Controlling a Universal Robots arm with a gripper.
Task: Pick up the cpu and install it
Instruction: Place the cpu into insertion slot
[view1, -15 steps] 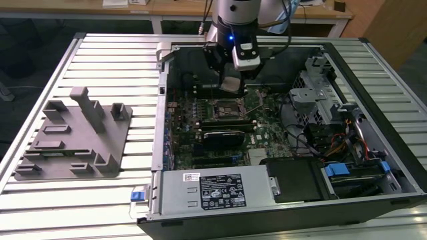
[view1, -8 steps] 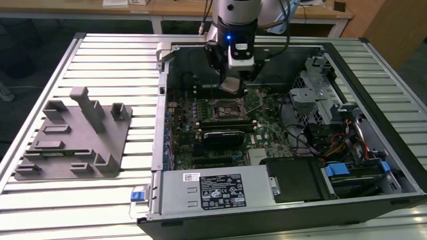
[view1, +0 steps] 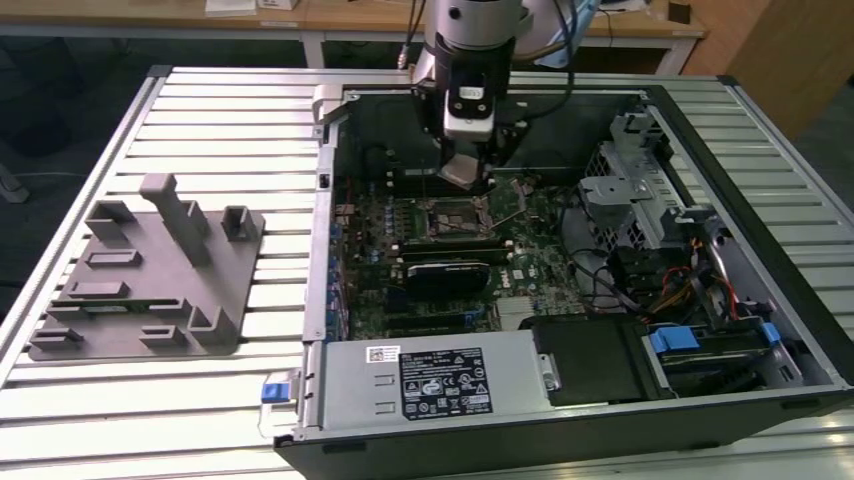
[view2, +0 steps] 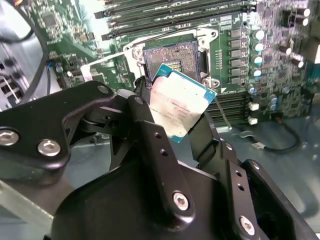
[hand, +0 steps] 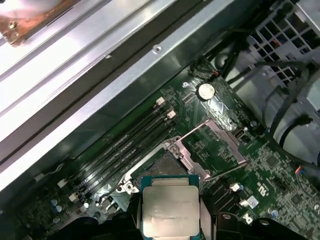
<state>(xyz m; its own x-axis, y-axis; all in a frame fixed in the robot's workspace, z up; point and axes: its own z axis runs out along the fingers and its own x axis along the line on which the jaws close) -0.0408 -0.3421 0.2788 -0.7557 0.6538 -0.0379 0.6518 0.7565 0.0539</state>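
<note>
The cpu, a flat square chip with a silver top and a teal rim, is pinched by two opposite edges between my black fingers. My gripper hangs inside the open computer case, shut on the chip. It holds the cpu a little above the motherboard and close beside the open socket. In the second wrist view the socket shows its bare contact field, and the chip is tilted and apart from it. The socket's metal load plate stands swung open.
A grey plastic tray with upright posts lies on the slatted table at the exterior view's left. Inside the case, memory slots, a power supply, a drive cage and loose cables crowd around the socket.
</note>
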